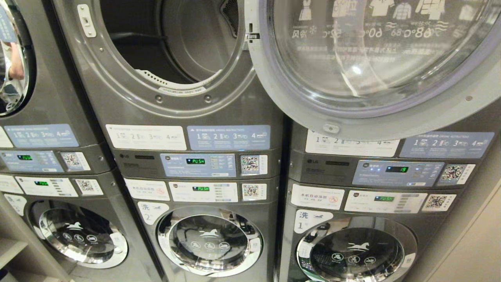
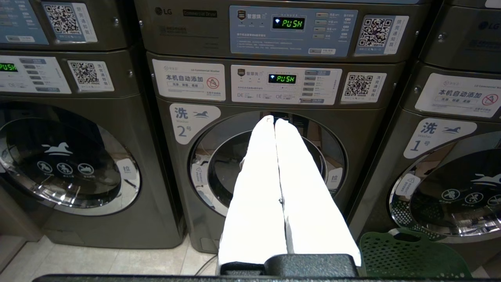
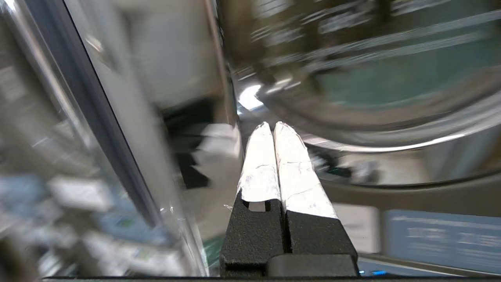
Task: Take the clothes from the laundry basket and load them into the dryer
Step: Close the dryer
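Laundromat, stacked machines: the upper dryer stands with its drum bare in the upper left of the head frame, its glass door swung wide across the upper right. No clothes show in any view; of the laundry basket I see only a green perforated rim at the lower right of the left wrist frame, on the floor in front of the washer marked 1.

My left gripper hangs parked in front of the washer marked 2, fingers clenched on nothing. My right gripper is also pressed shut and empty, its view smeared, close beside a curved glass-and-metal rim that I take for a machine door, though I cannot tell which.

Risk, as I judge it: with fingers sealed I would reach the basket unable to take cloth, and a fast swing so near the glass could knock the door or push it part-shut across the drum mouth. The basket sits outside my head frame, so a reach for it could miss.
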Motion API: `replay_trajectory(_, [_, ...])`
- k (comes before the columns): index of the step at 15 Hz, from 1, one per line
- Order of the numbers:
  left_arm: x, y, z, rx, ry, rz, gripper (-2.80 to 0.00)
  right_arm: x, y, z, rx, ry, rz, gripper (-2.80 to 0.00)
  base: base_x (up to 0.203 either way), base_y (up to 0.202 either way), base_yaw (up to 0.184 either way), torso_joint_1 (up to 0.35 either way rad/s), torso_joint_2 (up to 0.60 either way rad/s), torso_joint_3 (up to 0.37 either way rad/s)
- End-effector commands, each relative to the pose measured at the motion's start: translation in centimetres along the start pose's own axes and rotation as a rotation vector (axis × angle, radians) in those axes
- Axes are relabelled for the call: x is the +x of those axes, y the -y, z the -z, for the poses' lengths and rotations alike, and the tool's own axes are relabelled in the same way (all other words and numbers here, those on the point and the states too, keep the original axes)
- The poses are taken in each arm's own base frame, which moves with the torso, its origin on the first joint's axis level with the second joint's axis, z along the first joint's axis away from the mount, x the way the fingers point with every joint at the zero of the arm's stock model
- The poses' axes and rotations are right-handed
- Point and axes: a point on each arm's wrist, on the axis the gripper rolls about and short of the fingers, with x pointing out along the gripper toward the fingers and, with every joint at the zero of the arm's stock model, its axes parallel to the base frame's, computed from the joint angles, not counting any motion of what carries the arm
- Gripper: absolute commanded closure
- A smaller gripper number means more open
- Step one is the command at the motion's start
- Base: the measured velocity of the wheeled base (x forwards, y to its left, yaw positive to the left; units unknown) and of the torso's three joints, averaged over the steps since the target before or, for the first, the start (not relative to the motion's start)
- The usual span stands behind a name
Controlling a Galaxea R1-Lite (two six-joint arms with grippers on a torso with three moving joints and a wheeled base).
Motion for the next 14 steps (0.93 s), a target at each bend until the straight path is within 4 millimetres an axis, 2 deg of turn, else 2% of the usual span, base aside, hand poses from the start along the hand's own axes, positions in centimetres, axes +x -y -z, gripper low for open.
replay_trajectory(1, [0.0, 0.0, 0.0, -0.001, 0.002, 0.000, 0.00, -1.3, -2.3, 0.1, -0.008, -0.006, -0.104, 0.00, 0.000, 0.000, 0.000, 0.000, 0.00, 0.000])
replay_trajectory(6, [0.0, 0.0, 0.0, -0.001, 0.002, 0.000, 0.00, -1.9, -8.8, 1.0, 0.044, -0.016, -0.423, 0.00, 0.000, 0.000, 0.000, 0.000, 0.00, 0.000])
replay_trajectory(8, [0.0, 0.0, 0.0, -0.001, 0.002, 0.000, 0.00, -3.0, -11.8, 1.2, 0.079, -0.022, -0.570, 0.00, 0.000, 0.000, 0.000, 0.000, 0.00, 0.000])
replay_trajectory(10, [0.0, 0.0, 0.0, -0.001, 0.002, 0.000, 0.00, -5.0, -14.1, 0.8, 0.120, -0.042, -0.686, 0.00, 0.000, 0.000, 0.000, 0.000, 0.00, 0.000])
replay_trajectory(12, [0.0, 0.0, 0.0, -0.001, 0.002, 0.000, 0.00, -7.0, -15.3, 0.4, 0.157, -0.083, -0.734, 0.00, 0.000, 0.000, 0.000, 0.000, 0.00, 0.000])
replay_trajectory(14, [0.0, 0.0, 0.0, -0.001, 0.002, 0.000, 0.00, -8.0, -16.0, 0.5, 0.187, -0.133, -0.798, 0.00, 0.000, 0.000, 0.000, 0.000, 0.00, 0.000])
